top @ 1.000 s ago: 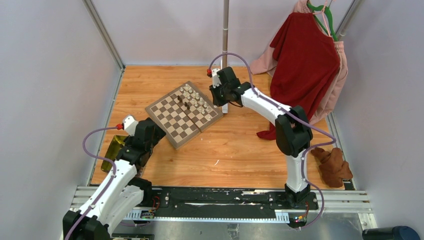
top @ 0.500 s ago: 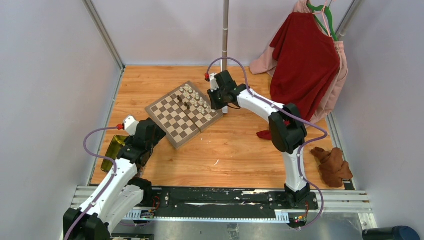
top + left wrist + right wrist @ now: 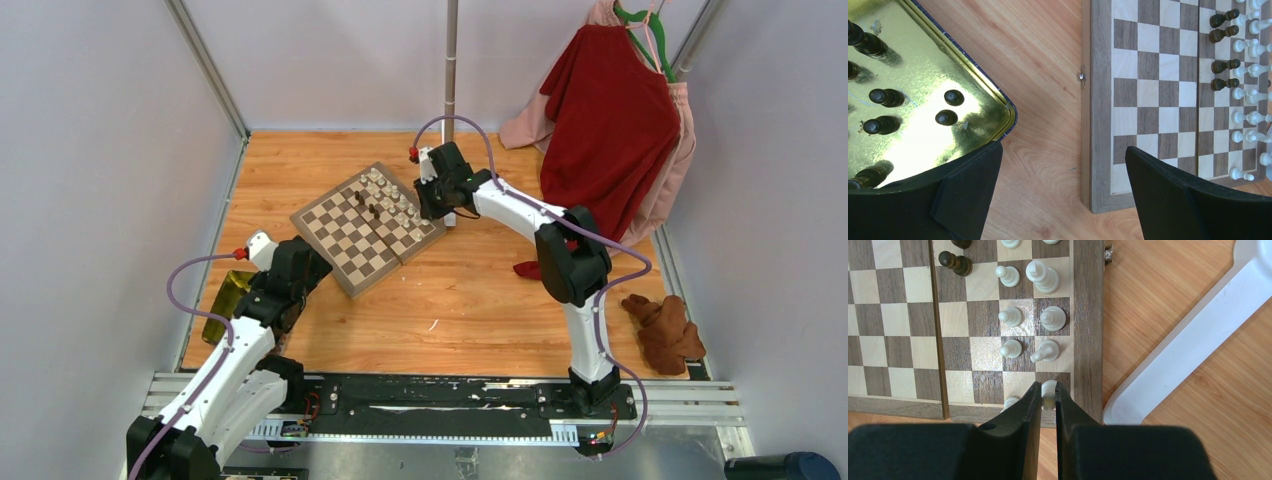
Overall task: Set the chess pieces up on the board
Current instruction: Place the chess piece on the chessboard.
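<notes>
Wood-plank tabletop (image 3: 450,300): checkered wooden chessboard (image 3: 1087,340) under right gripper (image 3: 1048,395), jaws clamped on cream-white turned chess piece (image 3: 1049,386) between its fingertips; left gripper (image 3: 1063,155) jaws wide apart.

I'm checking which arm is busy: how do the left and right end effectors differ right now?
The left end effector stands wide open and empty; the right end effector is closed on a white chess piece. The left hangs above the gap between the yellow tray and the board; the right sits over the board's corner. Both have black fingers.
</notes>
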`<state>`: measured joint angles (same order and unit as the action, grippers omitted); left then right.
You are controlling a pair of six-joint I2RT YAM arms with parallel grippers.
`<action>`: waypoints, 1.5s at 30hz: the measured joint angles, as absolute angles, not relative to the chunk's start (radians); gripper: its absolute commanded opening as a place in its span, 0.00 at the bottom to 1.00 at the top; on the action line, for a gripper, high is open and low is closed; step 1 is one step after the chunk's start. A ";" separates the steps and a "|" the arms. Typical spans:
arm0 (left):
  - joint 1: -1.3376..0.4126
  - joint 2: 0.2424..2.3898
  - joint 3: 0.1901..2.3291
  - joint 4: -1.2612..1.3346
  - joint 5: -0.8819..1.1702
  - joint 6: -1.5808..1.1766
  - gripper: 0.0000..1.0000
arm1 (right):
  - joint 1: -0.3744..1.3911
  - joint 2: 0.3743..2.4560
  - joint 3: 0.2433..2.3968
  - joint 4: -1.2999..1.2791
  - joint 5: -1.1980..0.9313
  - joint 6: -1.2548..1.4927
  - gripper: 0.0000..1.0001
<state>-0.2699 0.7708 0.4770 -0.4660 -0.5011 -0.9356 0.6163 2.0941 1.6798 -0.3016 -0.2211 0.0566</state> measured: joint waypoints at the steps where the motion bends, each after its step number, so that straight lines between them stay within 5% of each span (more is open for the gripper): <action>1: -0.270 0.771 0.477 -0.466 -0.501 -0.936 1.00 | 0.616 2.095 1.680 -0.301 -0.221 0.057 0.10; 16: -0.270 0.780 0.477 -0.465 -0.497 -0.943 1.00 | 0.616 2.113 1.664 -0.298 -0.221 0.058 0.18; 25: -0.270 0.780 0.477 -0.465 -0.497 -0.943 1.00 | 0.616 2.117 1.663 -0.289 -0.222 0.060 0.37; 45: -0.270 0.767 0.477 -0.466 -0.490 -0.943 1.00 | 0.617 2.022 1.602 -0.282 -0.207 0.059 0.38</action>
